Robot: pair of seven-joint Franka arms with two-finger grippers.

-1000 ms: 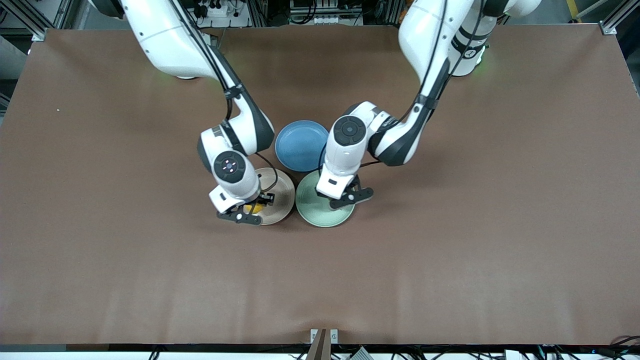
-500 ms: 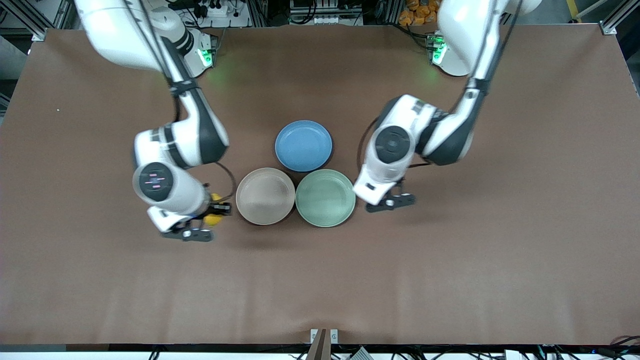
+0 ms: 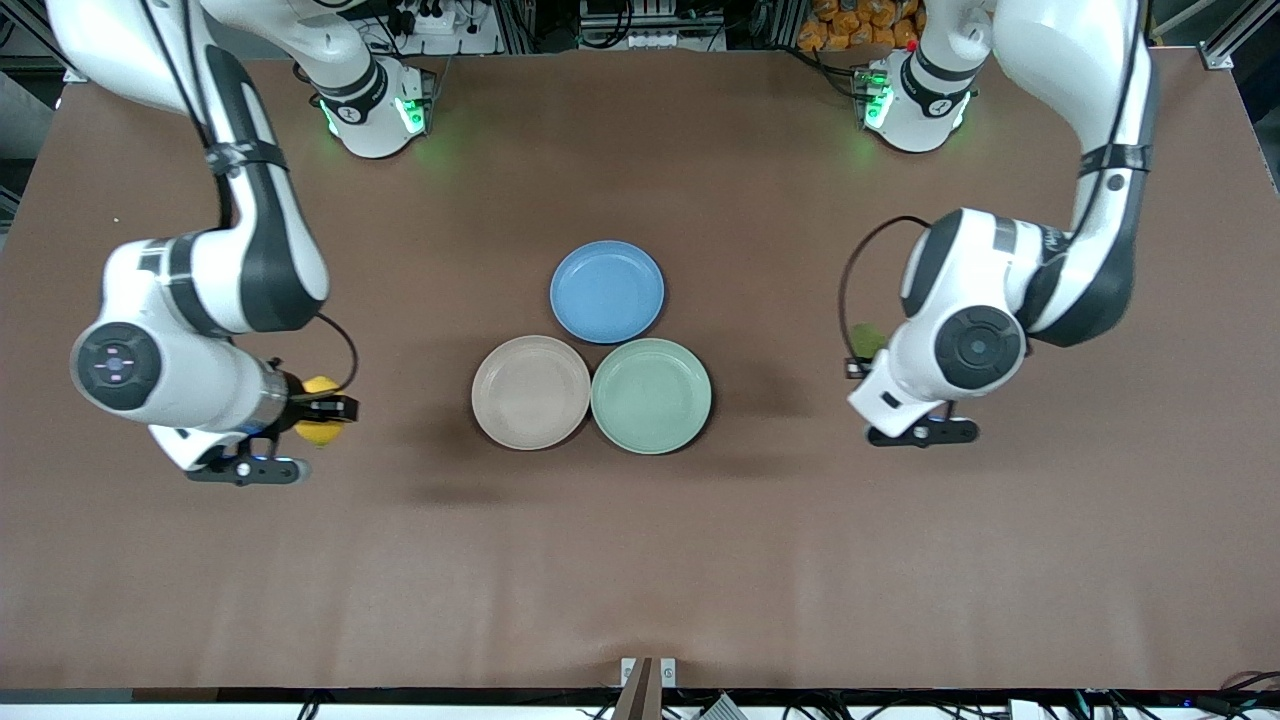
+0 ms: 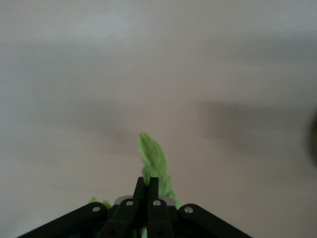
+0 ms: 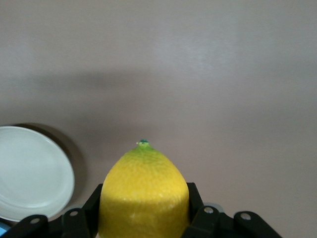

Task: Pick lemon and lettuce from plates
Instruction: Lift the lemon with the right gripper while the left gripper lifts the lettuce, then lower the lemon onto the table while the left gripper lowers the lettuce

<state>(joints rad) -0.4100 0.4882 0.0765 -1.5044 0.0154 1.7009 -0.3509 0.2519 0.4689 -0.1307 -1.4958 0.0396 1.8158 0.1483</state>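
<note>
Front view shows both items already lifted off the plates: the beige-pink plate and the mint green plate lie bare and touching, mid-bench, with the blue plate just beside them, farther from the camera. The lemon is clamped in the right pincer over bare bench toward the right arm's end, well apart from the plates. Its long axis lies level across the fingers, with the green-tipped nub pointing toward the front of the table. The lettuce is pinched in the nearly closed left pincer over bare bench toward the left arm's end, its leaf projecting forward past the fingertips. Any set-down is judged to go straight down beneath each pincer.
</note>
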